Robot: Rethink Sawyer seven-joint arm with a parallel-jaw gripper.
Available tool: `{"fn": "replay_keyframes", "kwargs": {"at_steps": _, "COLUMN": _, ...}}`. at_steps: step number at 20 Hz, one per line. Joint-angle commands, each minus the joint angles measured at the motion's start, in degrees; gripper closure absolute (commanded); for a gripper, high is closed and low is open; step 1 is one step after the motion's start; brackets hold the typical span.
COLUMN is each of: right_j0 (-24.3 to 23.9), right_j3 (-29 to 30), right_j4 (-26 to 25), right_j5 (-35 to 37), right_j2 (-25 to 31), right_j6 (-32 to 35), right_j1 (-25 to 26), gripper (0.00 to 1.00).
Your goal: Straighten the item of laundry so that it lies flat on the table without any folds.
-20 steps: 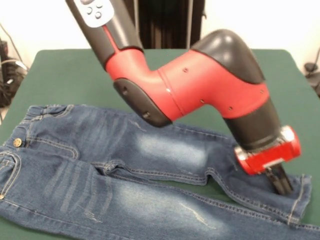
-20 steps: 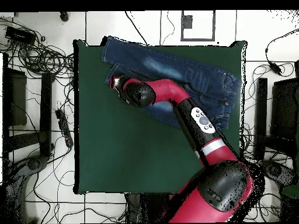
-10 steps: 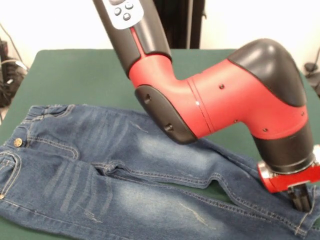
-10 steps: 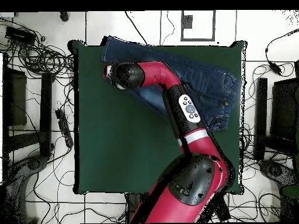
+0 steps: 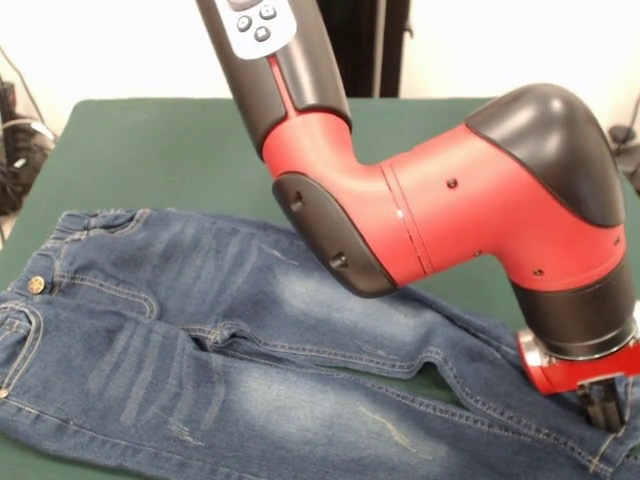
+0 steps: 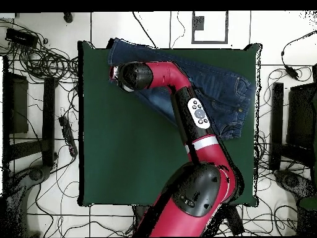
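Note:
The blue denim jeans lie across the near part of the dark green table. The waistband and brass button are at the left, and both legs run to the right. My gripper is at the lower right, its dark fingers close together on the hem end of the farther leg, low on the cloth. That leg looks stretched out, with a small ripple near the knee. In the overhead view the jeans lie along the table's top edge. There my wrist covers the gripper at the leg end.
My red arm crosses over the middle of the jeans and hides part of them. In the overhead view, cables and black stands lie on the floor around the table. The jeans reach close to the table's edge.
Over the second, my gripper moved right and toward the camera along the farther leg to its hem, and the leg end shifted with it. In the last half second it barely moved.

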Motion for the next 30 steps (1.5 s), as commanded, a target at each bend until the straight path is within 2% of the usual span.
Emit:
{"fn": "replay_keyframes", "kwargs": {"at_steps": 1, "right_j0": 1.4, "right_j3": -5.1, "right_j4": -3.2, "right_j5": 0.2, "right_j2": -7.9, "right_j6": -13.1, "right_j1": 8.7, "gripper": 1.00}}
{"fn": "replay_keyframes", "kwargs": {"at_steps": 7, "right_j0": -1.2, "right_j3": 0.9, "right_j4": -0.6, "right_j5": 2.6, "right_j2": -7.9, "right_j6": -15.5, "right_j1": 6.4, "gripper": 1.00}}
{"fn": "replay_keyframes", "kwargs": {"at_steps": 12, "right_j0": -2.6, "right_j3": 5.6, "right_j4": 5.1, "right_j5": 14.2, "right_j2": -8.4, "right_j6": -16.0, "right_j1": 2.7, "gripper": 1.00}}
{"fn": "replay_keyframes", "kwargs": {"at_steps": 16, "right_j0": -1.8, "right_j3": 4.7, "right_j4": 8.8, "right_j5": 25.2, "right_j2": -9.3, "right_j6": -15.1, "right_j1": 0.8, "gripper": 1.00}}
{"fn": "replay_keyframes", "kwargs": {"at_steps": 20, "right_j0": 0.1, "right_j3": 0.5, "right_j4": 10.7, "right_j5": 32.5, "right_j2": -9.5, "right_j6": -14.1, "right_j1": 1.0, "gripper": 1.00}}
{"fn": "replay_keyframes", "kwargs": {"at_steps": 26, "right_j0": 1.8, "right_j3": -4.7, "right_j4": 9.4, "right_j5": 34.9, "right_j2": -9.0, "right_j6": -15.1, "right_j1": 3.1, "gripper": 1.00}}
{"fn": "replay_keyframes", "kwargs": {"at_steps": 30, "right_j0": 1.1, "right_j3": -3.2, "right_j4": 8.7, "right_j5": 33.5, "right_j2": -9.3, "right_j6": -15.1, "right_j1": 3.1, "gripper": 1.00}}
